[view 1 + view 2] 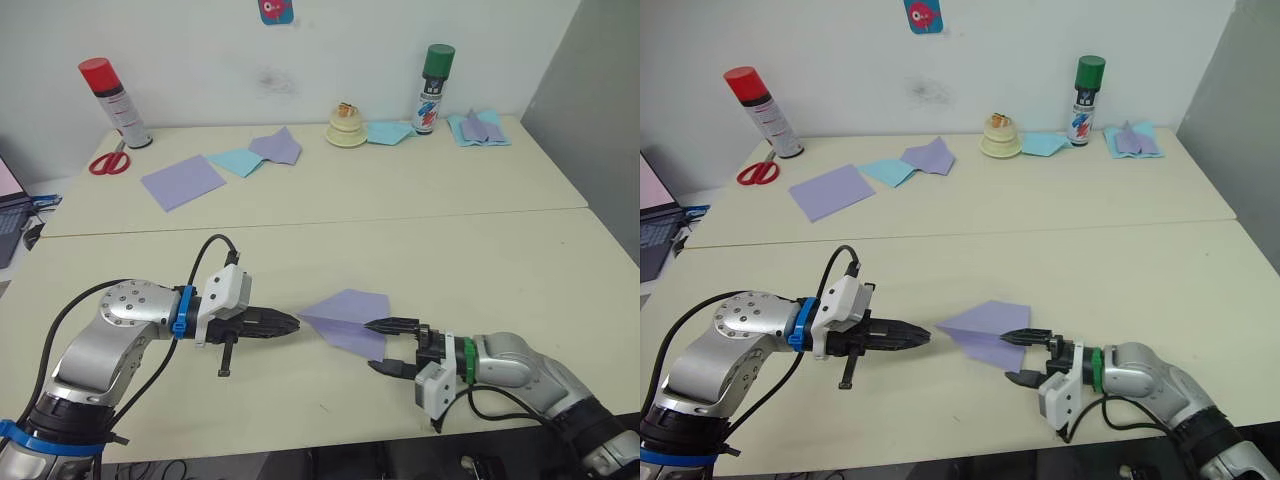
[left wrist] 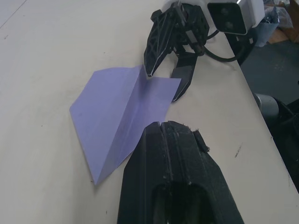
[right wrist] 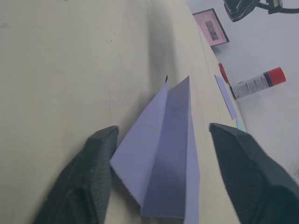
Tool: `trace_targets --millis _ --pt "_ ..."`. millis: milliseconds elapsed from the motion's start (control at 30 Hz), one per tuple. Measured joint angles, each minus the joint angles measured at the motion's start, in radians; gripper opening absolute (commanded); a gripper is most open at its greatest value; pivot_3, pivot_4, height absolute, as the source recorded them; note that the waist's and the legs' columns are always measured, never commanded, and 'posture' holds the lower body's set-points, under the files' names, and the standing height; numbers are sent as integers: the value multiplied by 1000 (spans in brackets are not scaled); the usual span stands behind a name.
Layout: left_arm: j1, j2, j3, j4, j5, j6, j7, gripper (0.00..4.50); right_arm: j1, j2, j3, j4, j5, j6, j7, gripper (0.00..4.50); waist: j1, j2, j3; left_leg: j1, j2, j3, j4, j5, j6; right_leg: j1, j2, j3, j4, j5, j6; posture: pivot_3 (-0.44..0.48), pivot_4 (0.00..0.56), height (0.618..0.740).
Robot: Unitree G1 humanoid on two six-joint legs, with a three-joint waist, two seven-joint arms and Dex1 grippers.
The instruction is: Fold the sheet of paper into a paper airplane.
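Paper airplane (image 1: 348,321) is sitting on the table (image 1: 420,240) right in front of you, lavender, already a pointed wedge with a crease down the middle, nose aimed at your left gripper (image 1: 285,323). Your left jaws are pinched together with nothing in them, tip just beside the nose of the plane but not touching as far as I can see. Your right gripper (image 1: 383,347) is at the tail end with jaws spread wide, one finger over the back edge and the other low beside it, not clamping anything. Further back you've got a flat lavender square (image 1: 183,181), red scissors (image 1: 107,162), and two spray cans (image 1: 115,103) by the wall.
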Motion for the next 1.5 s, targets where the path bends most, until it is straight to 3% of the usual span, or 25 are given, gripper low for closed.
trace_targets --millis 233,333,433,600,900,1500 --pt "-3 18 0 20 15 -10 0 0 104 -157 -2 -217 281 80 122 3604 -1 0 1 0 1 0 0 0 1 0 0 0 0 0 0 0 150 740" --pt "-3 30 -1 53 45 -44 -3 0 98 -140 -29 -343 410 236 138 3053 -6 0 1 1 1 0 0 0 1 1 0 0 1 0 0 0 150 740" --pt "-1 34 -1 71 61 -62 -8 0 21 -51 -42 -389 458 497 135 1979 -2 -1 2 1 1 0 0 0 0 1 0 0 1 0 0 0 150 740" --pt "0 34 -2 73 66 -70 -7 0 -94 59 4 -333 379 796 158 71 3 -1 2 -1 0 -1 0 0 0 -1 0 -1 0 0 0 0 150 740" --pt "-3 24 -15 71 80 -62 19 0 -120 153 90 -266 258 925 215 71 1 -1 2 -3 0 0 0 0 0 -4 0 0 1 0 0 0 150 740" --pt "-93 -99 -141 179 206 -89 86 0 -117 147 163 -200 -6 679 173 71 1 -1 1 -1 0 0 1 1 -2 -3 0 0 2 0 0 0 150 740"
